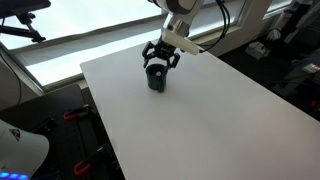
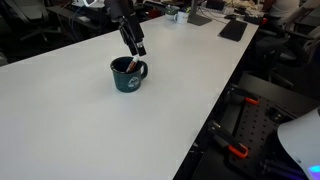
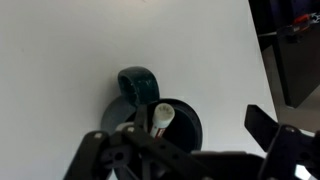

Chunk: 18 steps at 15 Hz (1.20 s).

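the gripper's [image 3: 176,142] two black fingers [image 3: 272,132] stand spread wide, nothing pinched between them. in the wrist view they frame the lower edge of the picture, one at each side, and a dark teal mug [image 3: 150,108] sits in the gap, nearer the left finger than the right. the mug's handle [image 3: 138,82] points away toward the far side of that view. a white-tipped marker [image 3: 161,118] leans inside the mug, its tip up toward the camera.

in both exterior views the gripper [image 1: 160,57] hangs right over the mug [image 1: 157,78], the fingertips close to the rim; whether they touch it i cannot tell. in an exterior view the marker [image 2: 131,66] pokes out just above the rim of the mug [image 2: 128,76], with the gripper [image 2: 137,47] slanting down to it from the far side.

the mug stands upright on a plain white table [image 1: 220,120], toward its far end and well clear of the edges. a flat black item [image 2: 232,30] lies at the table's far right corner. around the table are dark desks and equipment, and black stands with orange-red clamps [image 2: 238,151] stand low beside its edge.
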Tool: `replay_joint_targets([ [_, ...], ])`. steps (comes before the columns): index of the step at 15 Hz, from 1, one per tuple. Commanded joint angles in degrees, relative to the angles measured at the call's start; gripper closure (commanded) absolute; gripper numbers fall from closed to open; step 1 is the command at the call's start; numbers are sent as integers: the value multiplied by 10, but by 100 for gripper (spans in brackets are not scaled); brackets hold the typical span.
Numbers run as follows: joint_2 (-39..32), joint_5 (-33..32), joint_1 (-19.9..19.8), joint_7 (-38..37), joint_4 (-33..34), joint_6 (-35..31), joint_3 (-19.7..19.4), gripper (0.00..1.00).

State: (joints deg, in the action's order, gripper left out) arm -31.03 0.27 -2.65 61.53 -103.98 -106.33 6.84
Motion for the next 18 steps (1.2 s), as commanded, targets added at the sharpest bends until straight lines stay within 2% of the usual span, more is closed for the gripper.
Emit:
replay_joint_targets([
  [1, -5, 14, -7, 13, 14, 18, 4, 30],
  [2, -4, 16, -9, 15, 12, 15, 5, 26],
  [3, -4, 18, -9, 16, 12, 14, 5, 29],
  [4, -4, 20, -10, 17, 11, 14, 5, 26],
  [5, -4, 21, -11, 17, 11, 14, 5, 13],
  [7, -3, 23, -12, 19, 8, 10, 5, 32],
  [9, -3, 24, -13, 21, 8, 9, 5, 44],
  [10, -4, 23, -12, 20, 8, 11, 5, 21],
  [11, -4, 23, -13, 21, 7, 9, 5, 12],
  [12, -3, 24, -14, 24, 5, 5, 6, 13],
  [13, -3, 25, -14, 23, 5, 4, 6, 35],
  [14, -2, 25, -14, 25, 3, 2, 6, 47],
  [15, 0, 25, -14, 30, 1, -4, 6, 47],
  [18, 0, 29, -15, 42, 0, -5, 6, 70],
])
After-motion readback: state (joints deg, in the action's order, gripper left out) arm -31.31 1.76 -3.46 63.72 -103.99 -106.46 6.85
